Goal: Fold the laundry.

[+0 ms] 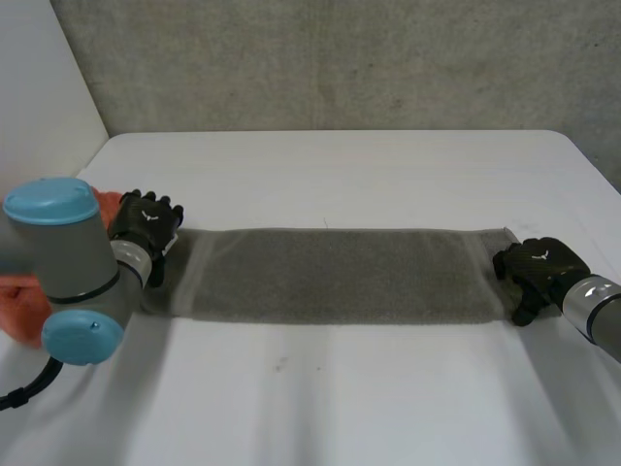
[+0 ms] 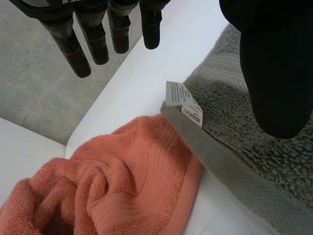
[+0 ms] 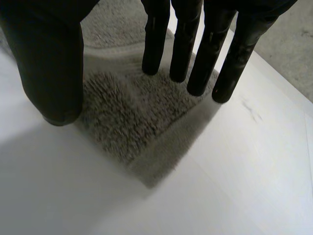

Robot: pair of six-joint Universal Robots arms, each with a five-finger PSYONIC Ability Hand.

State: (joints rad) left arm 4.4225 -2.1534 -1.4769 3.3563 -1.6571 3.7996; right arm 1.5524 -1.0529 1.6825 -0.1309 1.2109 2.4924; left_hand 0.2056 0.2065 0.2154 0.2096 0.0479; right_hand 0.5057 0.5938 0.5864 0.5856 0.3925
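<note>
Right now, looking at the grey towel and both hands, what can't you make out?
1. Head view: most of the orange towel is hidden behind the left arm.
2. Left wrist view: the print on the label of the grey towel is too small to read.
3. Right wrist view: whether the right hand, fingers straight, touches the towel's corner or hovers over it cannot be told.

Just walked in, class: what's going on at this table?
A two-armed robot is working on laundry. A long grey terry towel lies flat across the white table. The left robot hand is at one short end, the right robot hand at the other, both with straight fingers. A crumpled orange terry towel lies beside the left end.
</note>
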